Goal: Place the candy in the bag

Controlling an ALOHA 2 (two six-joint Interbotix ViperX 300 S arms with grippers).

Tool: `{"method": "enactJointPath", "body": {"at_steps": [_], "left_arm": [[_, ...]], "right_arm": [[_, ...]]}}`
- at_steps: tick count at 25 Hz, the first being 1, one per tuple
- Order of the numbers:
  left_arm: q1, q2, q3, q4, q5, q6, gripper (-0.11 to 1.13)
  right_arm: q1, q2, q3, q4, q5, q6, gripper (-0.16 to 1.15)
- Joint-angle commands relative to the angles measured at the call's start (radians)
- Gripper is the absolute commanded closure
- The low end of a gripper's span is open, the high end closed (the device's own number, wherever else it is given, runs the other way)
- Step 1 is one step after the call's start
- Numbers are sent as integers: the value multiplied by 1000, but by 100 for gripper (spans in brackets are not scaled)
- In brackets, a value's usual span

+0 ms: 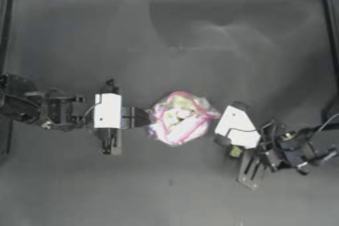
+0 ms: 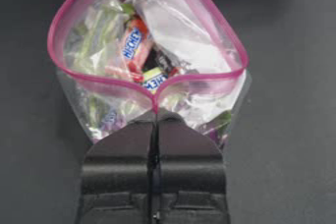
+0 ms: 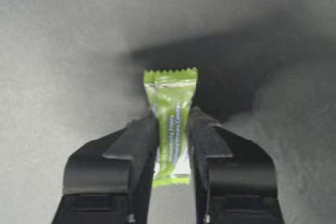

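So the right hand (image 3: 172, 142) is pinching the small yellow-green wrapped candy (image 3: 171, 115) lengthwise, just right of the clear pink-rimmed zip bag (image 1: 180, 118). The left hand (image 2: 156, 120), pressed together on the rim, holds the mouth open. I'd guess the candy heads left next.

The dark table (image 1: 172, 27) carried one item: the clear bag (image 1: 180, 118) with a pink rim, lying near the middle, its mouth gaping and wrapped sweets (image 2: 134, 51) visible inside.
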State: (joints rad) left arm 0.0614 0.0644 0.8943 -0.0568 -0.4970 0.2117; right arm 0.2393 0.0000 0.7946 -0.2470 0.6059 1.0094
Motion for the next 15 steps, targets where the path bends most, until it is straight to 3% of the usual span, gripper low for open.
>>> {"method": "enactJointPath", "body": {"at_steps": [1,15], "left_arm": [[-2,-14,-18,0,-8,2,96],[-2,-14,-18,2,-8,0,96]], "right_arm": [[8,-6,-12,6,2,0,41],[20,-61,-17,6,43,0,48]]}}
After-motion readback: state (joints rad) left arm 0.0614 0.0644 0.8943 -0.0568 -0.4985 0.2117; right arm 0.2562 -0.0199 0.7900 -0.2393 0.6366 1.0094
